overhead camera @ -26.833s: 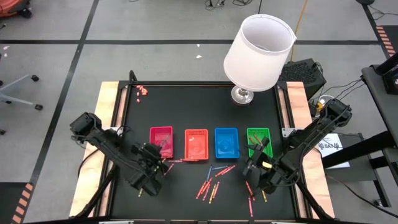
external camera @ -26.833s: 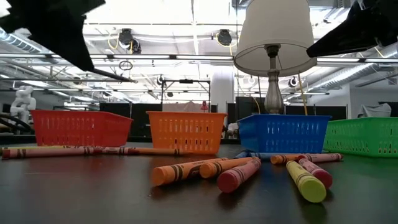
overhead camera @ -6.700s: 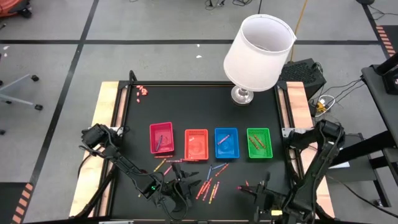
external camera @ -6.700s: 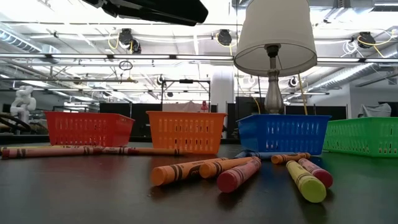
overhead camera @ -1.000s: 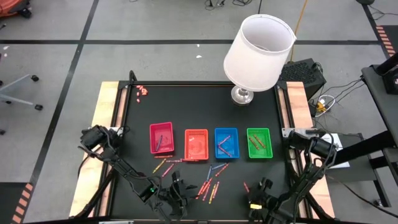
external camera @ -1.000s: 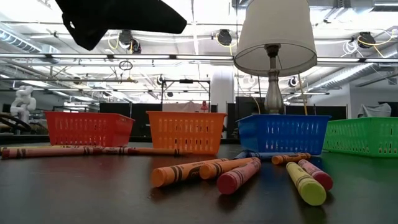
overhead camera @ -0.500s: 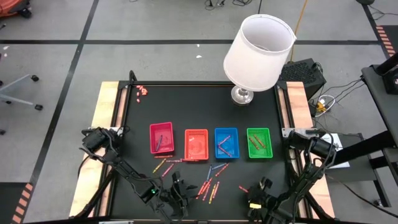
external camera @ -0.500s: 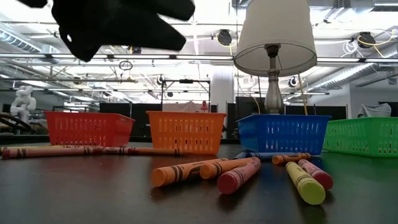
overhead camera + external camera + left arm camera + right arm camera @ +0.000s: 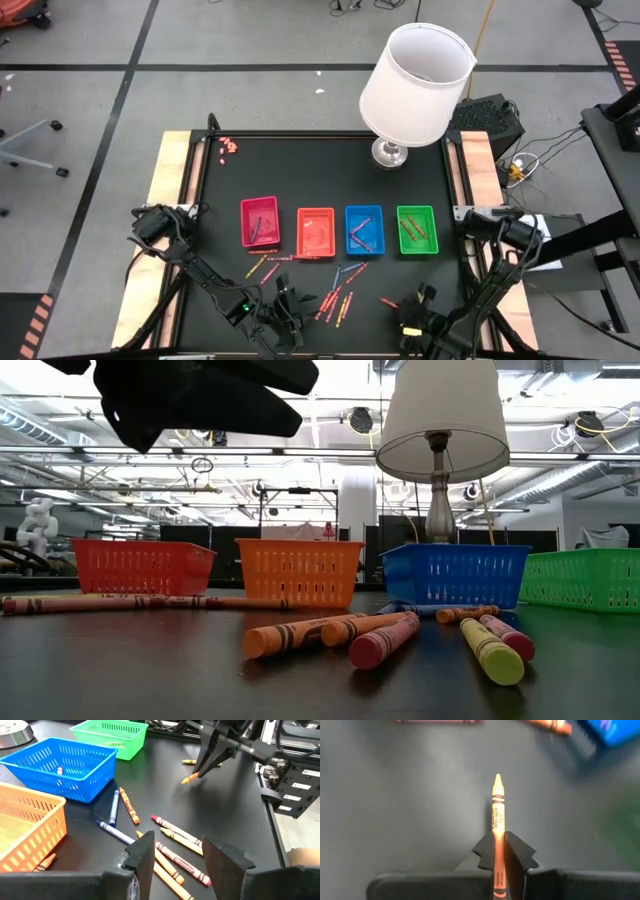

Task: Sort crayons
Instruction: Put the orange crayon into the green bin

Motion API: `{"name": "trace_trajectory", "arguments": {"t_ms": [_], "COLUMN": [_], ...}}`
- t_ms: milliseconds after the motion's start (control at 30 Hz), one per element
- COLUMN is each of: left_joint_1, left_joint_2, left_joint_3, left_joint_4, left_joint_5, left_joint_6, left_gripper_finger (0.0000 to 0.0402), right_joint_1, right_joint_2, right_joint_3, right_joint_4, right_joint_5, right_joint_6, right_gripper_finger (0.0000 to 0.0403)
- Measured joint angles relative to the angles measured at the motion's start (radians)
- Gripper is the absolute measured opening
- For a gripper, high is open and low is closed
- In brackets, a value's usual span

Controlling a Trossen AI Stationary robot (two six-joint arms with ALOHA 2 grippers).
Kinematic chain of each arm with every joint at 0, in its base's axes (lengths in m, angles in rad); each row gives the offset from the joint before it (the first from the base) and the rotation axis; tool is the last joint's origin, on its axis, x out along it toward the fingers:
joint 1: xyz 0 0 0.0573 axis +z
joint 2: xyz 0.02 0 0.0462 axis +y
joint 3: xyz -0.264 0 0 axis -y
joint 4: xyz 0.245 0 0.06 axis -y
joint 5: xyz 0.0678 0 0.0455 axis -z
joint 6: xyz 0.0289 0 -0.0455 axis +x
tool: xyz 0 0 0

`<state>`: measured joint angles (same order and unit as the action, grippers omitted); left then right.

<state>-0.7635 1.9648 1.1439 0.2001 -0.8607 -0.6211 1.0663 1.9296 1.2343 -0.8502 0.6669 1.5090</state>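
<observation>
Four baskets stood in a row across the middle of the black table (image 9: 320, 165): red basket (image 9: 259, 221), orange basket (image 9: 316, 231), blue basket (image 9: 364, 228), green basket (image 9: 417, 229), read from 9 o'clock to 3 o'clock.

Item 1. Right gripper (image 9: 498, 851), at about 5 o'clock on the table in the high view. Jaws closed on an orange crayon (image 9: 497, 820), gripped low on the shaft, most of its length and the tip projecting forward.

Item 2. Left gripper (image 9: 177, 851), at about 6 o'clock, above the loose crayons (image 9: 335, 300). Fingers parted, nothing between them.

Item 3. Loose crayons, scattered on the table between the baskets and the 6 o'clock edge; red, yellow, orange and blue pieces lay touching or just beside one another. A few crayons already lay in the red, blue and green baskets.

Risks, as judged:
- Held crayon was clamped near one end only; a quick swing might have let it pivot or slip out.
- Orange basket sat well apart from the right gripper, with open table between; an early release would have misfiled the crayon.
- Left fingers, descending into closely packed sticks, might have pinched two or rolled neighbours aside.
- Both arms worked near 6 o'clock; their paths could have crossed.
</observation>
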Motion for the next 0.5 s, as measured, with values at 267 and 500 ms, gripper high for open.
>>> {"name": "trace_trajectory", "arguments": {"t_ms": [267,500], "left_joint_1": [0.006,0.031], "left_joint_2": [0.0,0.0], "left_joint_3": [0.0,0.0], "left_joint_4": [0.0,0.0], "left_joint_5": [-0.012,-0.012], "left_joint_6": [0.009,0.064], "left_gripper_finger": [0.0162,0.0162], "right_joint_1": [0.002,0.002], "right_joint_2": [-0.082,-0.159], "right_joint_3": [0.001,0.001], "right_joint_4": [0.01,0.018], "right_joint_5": [0.224,0.361], "right_joint_6": [-0.159,-0.42], "right_gripper_finger": [0.0003,0.0004]}}
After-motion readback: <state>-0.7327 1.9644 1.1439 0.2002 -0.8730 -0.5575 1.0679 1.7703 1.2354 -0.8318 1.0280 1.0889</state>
